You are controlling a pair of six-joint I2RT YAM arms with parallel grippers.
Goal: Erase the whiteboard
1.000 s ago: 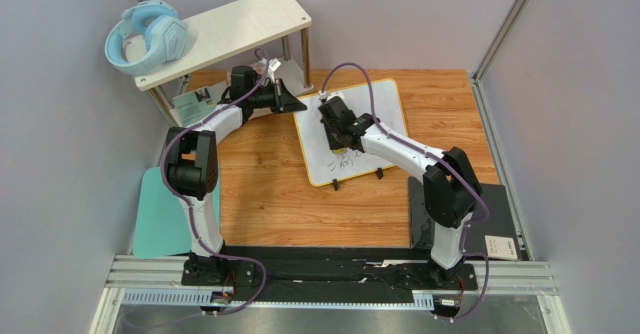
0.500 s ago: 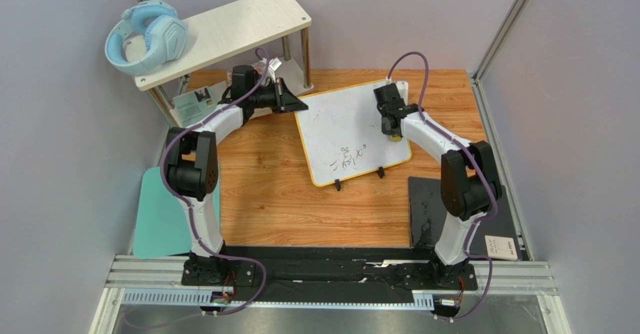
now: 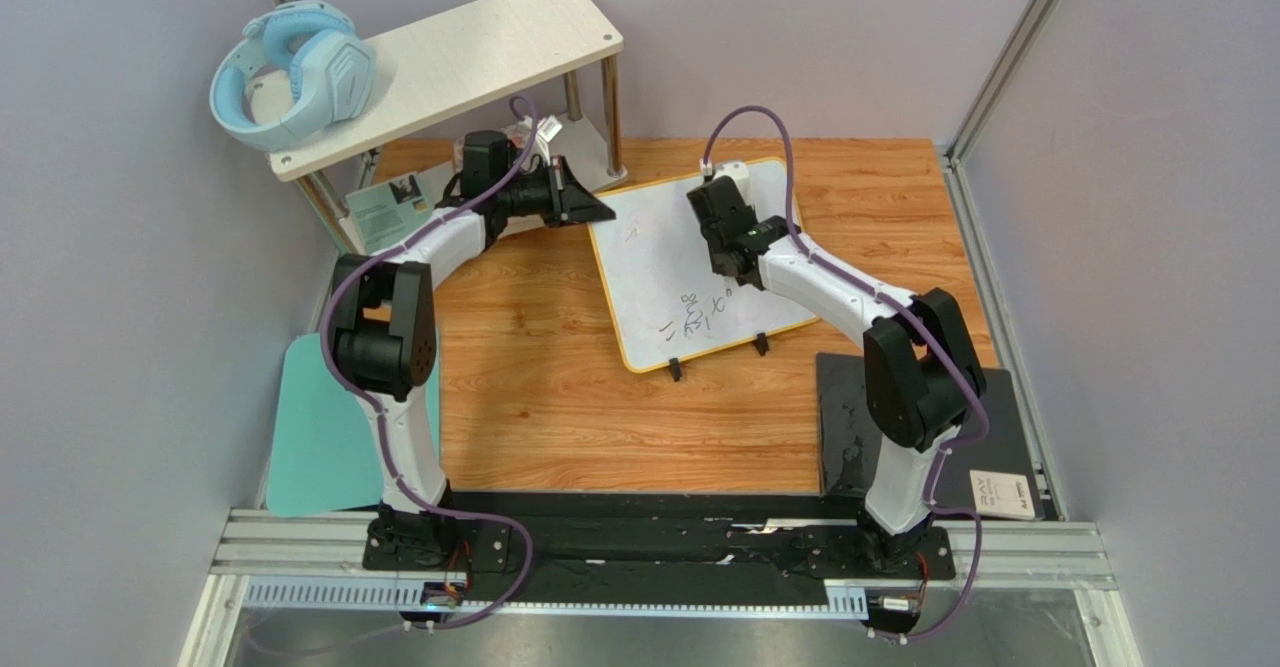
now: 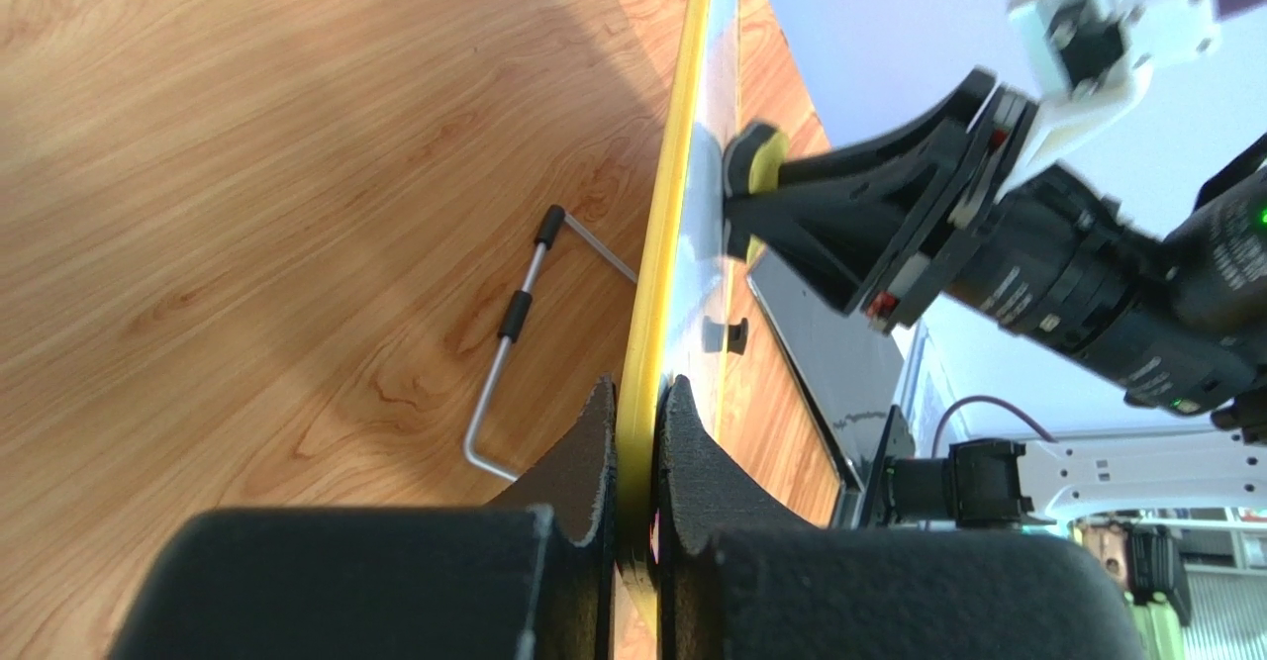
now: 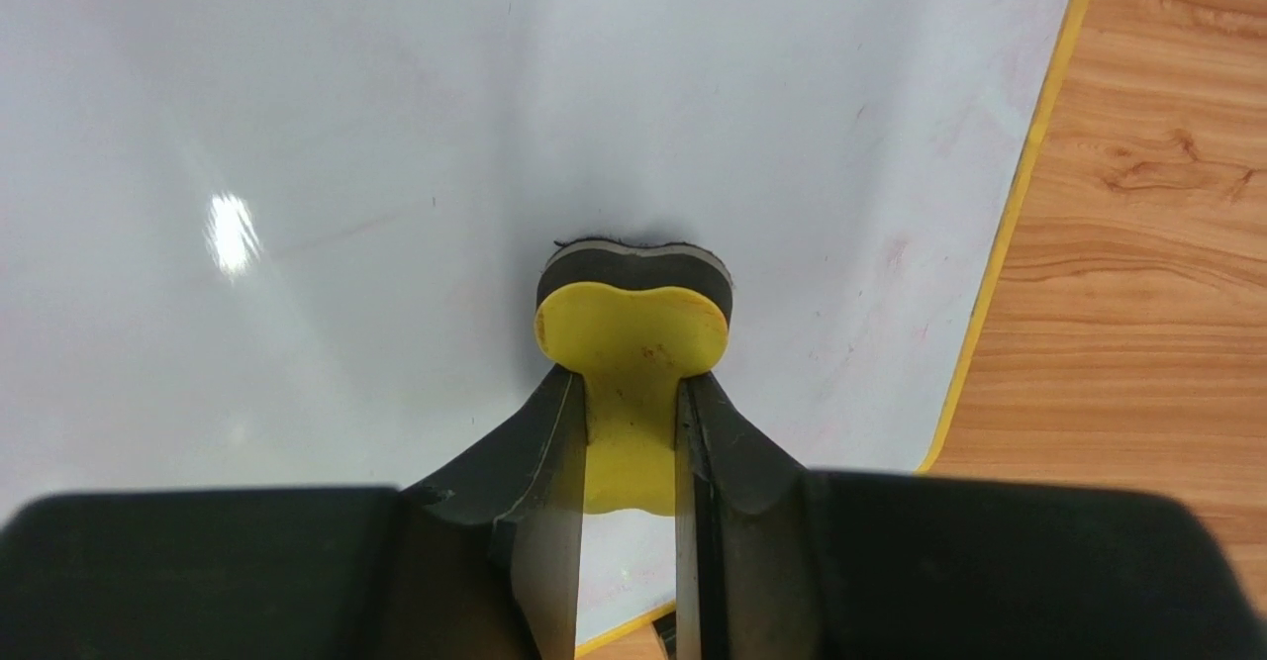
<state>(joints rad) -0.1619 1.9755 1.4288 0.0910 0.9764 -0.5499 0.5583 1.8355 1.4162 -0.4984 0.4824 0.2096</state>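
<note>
Whiteboard (image 3: pixel 661 247) lay between our arms | left pincer (image 4: pixel 637 430) clamped on its yellow frame | right pincer (image 5: pixel 632 438) pinched yellow eraser (image 5: pixel 632 326), pad touching board just ahead | we saw marks (image 3: pixel 703 312) to its left

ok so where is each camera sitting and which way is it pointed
Top external: above and behind the arms, looking down on table and whiteboard; left arm and right arm show, bases included.
Left wrist: on the left arm, looking along the whiteboard's yellow edge; left fingers clamp it.
Right wrist: on the right arm, facing the board's white surface; right fingers hold a yellow eraser against it.
Shared: both wrist views show the eraser on the board.
</note>
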